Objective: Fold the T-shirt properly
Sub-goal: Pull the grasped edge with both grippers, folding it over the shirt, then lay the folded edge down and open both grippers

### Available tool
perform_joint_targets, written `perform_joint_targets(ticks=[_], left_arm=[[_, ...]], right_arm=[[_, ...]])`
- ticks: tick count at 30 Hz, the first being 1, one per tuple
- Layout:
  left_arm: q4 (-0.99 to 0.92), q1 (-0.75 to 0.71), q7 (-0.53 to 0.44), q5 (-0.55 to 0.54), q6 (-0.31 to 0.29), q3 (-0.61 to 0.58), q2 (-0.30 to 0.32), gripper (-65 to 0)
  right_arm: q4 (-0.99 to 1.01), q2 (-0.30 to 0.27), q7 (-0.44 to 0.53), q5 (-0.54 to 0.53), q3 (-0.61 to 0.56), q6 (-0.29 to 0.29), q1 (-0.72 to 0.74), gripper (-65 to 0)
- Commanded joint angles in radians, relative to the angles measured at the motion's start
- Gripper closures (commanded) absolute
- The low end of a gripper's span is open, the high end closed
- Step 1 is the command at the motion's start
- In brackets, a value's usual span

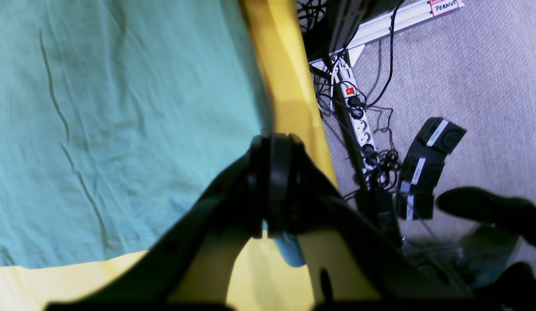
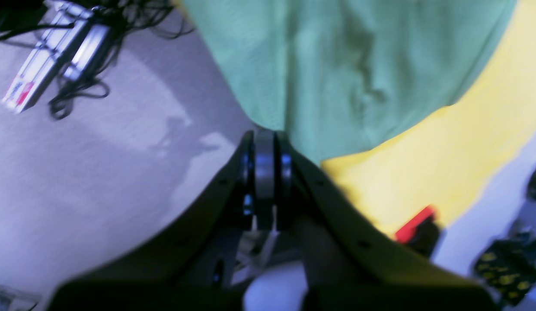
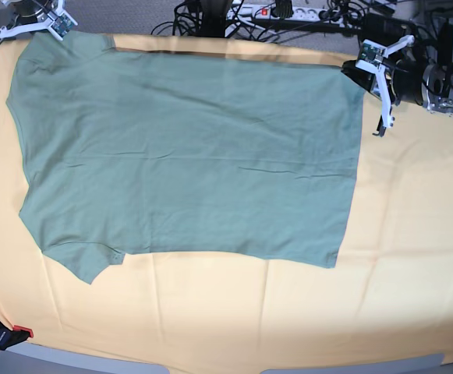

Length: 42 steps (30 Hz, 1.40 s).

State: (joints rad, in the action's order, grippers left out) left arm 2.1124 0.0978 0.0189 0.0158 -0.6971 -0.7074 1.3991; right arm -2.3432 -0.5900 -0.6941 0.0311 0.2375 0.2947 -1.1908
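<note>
Two grippers are up in the air over the yellow-orange table [image 3: 210, 312], one at each far corner of the T-shirt [image 3: 187, 156]; you're working with the shirt spread out, its far side lifted off the table, long axis running L-R across the base view, collar end at that view's left, hem at its right. Left gripper [image 1: 274, 185] is at the far hem corner, jaws pressed together; a bit of blue-green fabric is poking out under them in the left wrist view, so it's looking clamped on the shirt's corner. Right gripper [image 2: 264, 181] is at the far shoulder corner, jaws likewise closed, shirt edge running right into them in the blurry right wrist view; judging it's pinching the shirt too.

Relation you're depending on: both pinch points are lying on the far long edge, and the rest of the shirt is stretching toward the near edge of the table. So the next fold, I'd guess, is carrying that far edge over toward the near one, both arms moving together; uneven pull risks skewing the crease.

Power strip [image 1: 358, 125] and cables are lying on the floor beyond; irrelevant.
</note>
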Motion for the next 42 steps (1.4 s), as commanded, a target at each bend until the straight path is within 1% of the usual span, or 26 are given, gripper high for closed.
perform_joint_targets(ticks=[1, 3, 6, 8, 10, 12, 14, 15, 17, 18, 21, 24, 26, 29, 30, 34, 36, 39, 42], left_arm=[[0.008, 0.014, -0.015, 0.006, -0.001, 0.010, 0.020, 0.0], [0.008, 0.019, -0.015, 0.033, -0.001, 0.010, 0.003, 0.0], [0.008, 0.022, -0.012, 0.035, 0.003, 0.010, -0.040, 0.0], [0.008, 0.022, -0.009, 0.036, 0.039, 0.010, -0.079, 0.0], [0.008, 0.022, 0.024, 0.036, 0.074, 0.010, -0.124, 0.0], [0.008, 0.022, 0.099, 0.040, 0.134, 0.010, -0.166, 0.0], [0.007, 0.022, 0.178, 0.066, 0.214, 0.010, -0.202, 0.0], [0.005, 0.022, 0.204, 0.094, 0.256, 0.010, -0.220, 0.0], [-0.005, 0.023, 0.223, 0.147, 0.325, 0.010, -0.252, 0.0], [-0.014, 0.026, 0.223, 0.166, 0.341, 0.010, -0.265, 0.0], [-0.061, 0.034, 0.222, 0.203, 0.367, 0.013, -0.301, 0.0], [-0.120, 0.033, 0.222, 0.220, 0.417, 0.023, -0.332, 0.0], [-0.155, 0.034, 0.222, 0.220, 0.455, 0.034, -0.353, 0.0], [-0.190, 0.033, 0.222, 0.220, 0.470, 0.047, -0.376, 0.0], [-0.197, 0.033, 0.223, 0.220, 0.471, 0.049, -0.381, 0.0], [-0.212, 0.033, 0.237, 0.224, 0.517, 0.050, -0.383, 0.0], [-0.212, 0.033, 0.252, 0.237, 0.539, 0.050, -0.383, 0.0], [-0.212, 0.033, 0.282, 0.259, 0.558, 0.050, -0.382, 0.0], [-0.212, 0.033, 0.283, 0.294, 0.560, 0.050, -0.382, 0.0]], right_arm=[[-0.013, -0.009, 0.036, 0.027, 0.007, -0.021, -0.009, 0.0], [-0.013, -0.009, 0.078, 0.037, 0.007, -0.030, 0.011, 0.0], [-0.013, -0.009, 0.118, 0.010, 0.006, -0.010, 0.072, 0.0], [-0.013, -0.009, 0.153, -0.020, 0.006, 0.007, 0.123, 0.0], [-0.013, -0.009, 0.180, -0.039, 0.006, 0.023, 0.177, 0.0], [-0.005, -0.009, 0.186, -0.039, 0.006, 0.027, 0.229, 0.0], [0.030, -0.009, 0.187, -0.039, 0.006, 0.027, 0.279, 0.0], [0.048, -0.009, 0.187, -0.043, 0.006, 0.028, 0.303, 0.0], [0.088, -0.009, 0.191, -0.080, 0.006, 0.041, 0.359, 0.0], [0.111, -0.009, 0.194, -0.099, 0.006, 0.060, 0.386, 0.0], [0.186, -0.009, 0.198, -0.133, 0.006, 0.105, 0.463, 0.0], [0.262, -0.009, 0.198, -0.137, 0.006, 0.108, 0.525, 0.0], [0.309, -0.009, 0.198, -0.167, 0.006, 0.111, 0.569, 0.0], [0.355, -0.009, 0.198, -0.201, 0.006, 0.161, 0.620, 0.0], [0.365, -0.010, 0.198, -0.203, 0.006, 0.168, 0.632, 0.0], [0.388, -0.009, 0.197, -0.204, 0.006, 0.142, 0.671, 0.0], [0.389, -0.010, 0.198, -0.203, 0.006, 0.139, 0.676, 0.0], [0.390, -0.009, 0.198, -0.203, 0.006, 0.139, 0.676, 0.0], [0.390, -0.009, 0.198, -0.203, 0.006, 0.103, 0.676, 0.0]])
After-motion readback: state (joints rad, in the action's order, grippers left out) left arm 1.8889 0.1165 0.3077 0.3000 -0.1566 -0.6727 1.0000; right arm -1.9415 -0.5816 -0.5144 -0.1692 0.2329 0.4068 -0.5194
